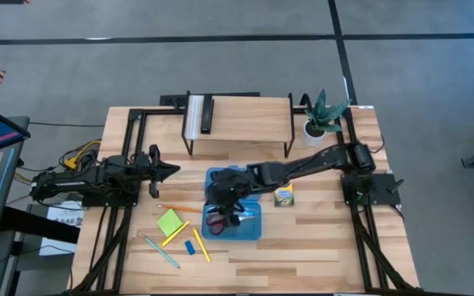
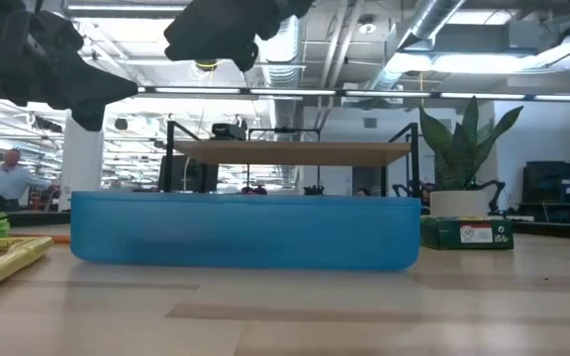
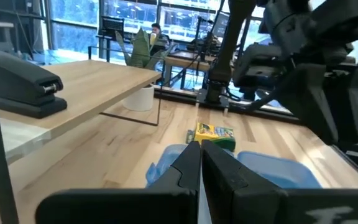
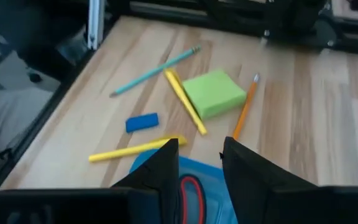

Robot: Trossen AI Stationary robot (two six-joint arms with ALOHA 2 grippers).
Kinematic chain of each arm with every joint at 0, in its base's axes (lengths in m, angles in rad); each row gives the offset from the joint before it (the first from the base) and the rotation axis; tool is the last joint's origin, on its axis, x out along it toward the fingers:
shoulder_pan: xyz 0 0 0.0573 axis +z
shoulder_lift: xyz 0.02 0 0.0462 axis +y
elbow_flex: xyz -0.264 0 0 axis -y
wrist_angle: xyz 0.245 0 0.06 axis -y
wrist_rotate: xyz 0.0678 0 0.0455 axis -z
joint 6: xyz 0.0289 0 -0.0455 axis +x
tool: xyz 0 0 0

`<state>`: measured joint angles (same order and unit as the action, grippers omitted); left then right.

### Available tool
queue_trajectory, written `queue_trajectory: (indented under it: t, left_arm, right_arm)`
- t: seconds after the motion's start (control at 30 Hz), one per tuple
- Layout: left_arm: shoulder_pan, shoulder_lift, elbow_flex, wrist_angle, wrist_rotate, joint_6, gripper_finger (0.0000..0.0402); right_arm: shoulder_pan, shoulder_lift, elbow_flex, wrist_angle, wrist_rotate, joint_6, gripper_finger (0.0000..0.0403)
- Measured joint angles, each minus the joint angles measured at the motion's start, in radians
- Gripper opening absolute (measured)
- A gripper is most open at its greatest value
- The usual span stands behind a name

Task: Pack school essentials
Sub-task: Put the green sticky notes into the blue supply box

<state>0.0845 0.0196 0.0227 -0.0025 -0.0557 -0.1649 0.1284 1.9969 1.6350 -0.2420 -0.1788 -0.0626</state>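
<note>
Left gripper (image 1: 174, 170) waits at the table's left side, above the loose stationery, fingers (image 3: 188, 168) pressed together with nothing between them. Below it on the wood: orange pencil (image 1: 178, 209) just above the lime-green sticky-note pad (image 1: 169, 222); one yellow pencil (image 1: 175, 233) angled against the pad's lower right; light-blue pencil (image 1: 162, 252) lowest and furthest left; small blue eraser (image 1: 190, 247) beside a second yellow pencil (image 1: 201, 245). All lie outside the blue case (image 1: 252, 230), just off its left edge. Right gripper (image 1: 223, 215) hangs over the case's left half, arm reaching in from the right; in its wrist view the fingers (image 4: 164, 167) stand slightly apart and hold nothing. Red-handled scissors (image 1: 217, 219) lie inside the case directly beneath that gripper, a red loop (image 4: 191, 193) showing between the fingers. Crayon box (image 1: 283, 196) lies flat on the table just beyond the case's upper right corner, apart from both grippers.
</note>
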Motion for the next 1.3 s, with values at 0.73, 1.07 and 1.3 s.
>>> queue_trajectory:
  t: [0.73, 1.07, 1.3]
  left_arm:
    - [0.0, 0.0, 0.0, -0.007, 0.036, -0.067, 0.0004]
    - [0.0, 0.0, 0.0, -0.008, 0.051, -0.067, 0.0004]
    - [0.0, 0.0, 0.0, -0.008, 0.05, -0.048, 0.0004]
  right_arm:
    - [-0.067, -0.141, -0.303, 0.313, -0.09, 0.007, 0.0133]
    - [-0.12, -0.141, -0.303, 0.333, -0.243, 0.018, 0.0126]
    - [-0.157, -0.151, -0.37, 0.401, -0.278, 0.058, 0.0123]
